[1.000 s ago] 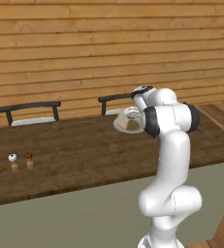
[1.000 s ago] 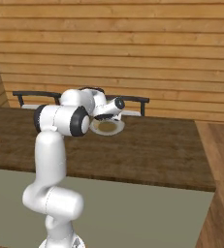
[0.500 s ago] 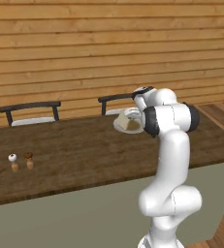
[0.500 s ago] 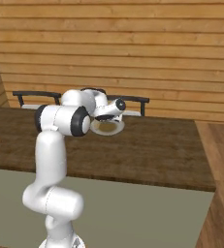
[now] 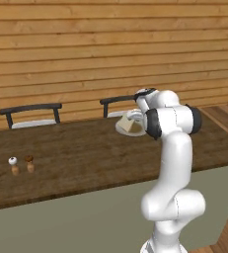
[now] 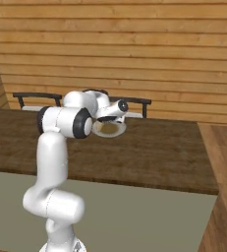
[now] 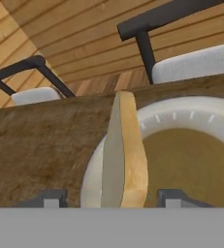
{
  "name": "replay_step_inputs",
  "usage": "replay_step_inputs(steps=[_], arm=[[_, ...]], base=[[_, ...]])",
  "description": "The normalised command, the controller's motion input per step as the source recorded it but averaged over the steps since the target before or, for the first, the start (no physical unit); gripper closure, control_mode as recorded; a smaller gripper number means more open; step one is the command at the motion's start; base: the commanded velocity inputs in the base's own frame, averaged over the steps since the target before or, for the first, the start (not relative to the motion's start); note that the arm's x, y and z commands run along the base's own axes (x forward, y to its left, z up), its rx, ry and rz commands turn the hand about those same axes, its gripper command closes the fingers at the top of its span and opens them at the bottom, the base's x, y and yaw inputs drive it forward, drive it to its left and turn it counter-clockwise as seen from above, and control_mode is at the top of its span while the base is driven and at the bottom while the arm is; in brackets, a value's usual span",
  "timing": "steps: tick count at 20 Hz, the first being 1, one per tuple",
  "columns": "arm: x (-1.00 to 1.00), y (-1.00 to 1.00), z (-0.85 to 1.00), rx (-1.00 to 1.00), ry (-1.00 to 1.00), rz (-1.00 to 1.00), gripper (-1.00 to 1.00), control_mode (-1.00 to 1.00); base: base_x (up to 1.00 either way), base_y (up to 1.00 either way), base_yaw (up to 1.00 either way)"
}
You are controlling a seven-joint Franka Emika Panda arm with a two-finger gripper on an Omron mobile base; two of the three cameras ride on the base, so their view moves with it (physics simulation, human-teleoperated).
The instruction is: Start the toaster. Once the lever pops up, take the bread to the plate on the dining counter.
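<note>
End effector [image 7: 107, 198] hung just over the plate [image 7: 181, 114], its two tips spread wide, one on each side of the bread [image 7: 125, 150]. The slice stood on edge between them with a gap on either side, so nothing was gripped any more as far as the hand view showed.

By my reading this was the final step: the bread had reached the plate on the surface [image 5: 86, 158] and the release was under way. The slice stood upright at the plate's left rim in the hand view, not lying flat. The next move would call for lifting the end effector straight up and clear without brushing the slice, which might tip either way; it could fall flat onto the plate or lean out over the rim onto the wood.

From left to right in the left base view: two small shakers [image 5: 21, 164] stood near the surface's left end, well apart from everything else. One chair [image 5: 31, 114] stood behind the far edge, a second chair [image 5: 118, 105] further along. The plate sat near the far edge, in front of that second chair. The arm [image 5: 172, 168] rose at the near edge, upright from its base, elbow bent forward at shoulder height, with the wrist reaching over to the plate and the end effector tilted well over.
</note>
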Motion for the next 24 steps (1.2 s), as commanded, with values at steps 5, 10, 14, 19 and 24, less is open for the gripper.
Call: replay_step_inputs(steps=[5, 10, 14, 19, 24], arm=[[0.07, -0.25, 0.13, 0.00, 0.00, 0.00, -1.00, -1.00], [0.15, -0.06, 0.50, -0.24, 0.05, 0.00, -1.00, -1.00], [0.20, 0.21, 0.63, -0.45, 0.07, 0.00, -1.00, -1.00], [0.07, 0.29, 0.68, -0.42, 0.07, 0.00, -1.00, -1.00], [-0.68, 0.37, 0.59, -0.29, 0.03, 0.00, -1.00, -1.00]], base=[[0.00, 0.00, 0.00], [0.00, 0.00, 0.00], [0.00, 0.00, 0.00], [0.00, 0.00, 0.00], [0.00, 0.00, 0.00]])
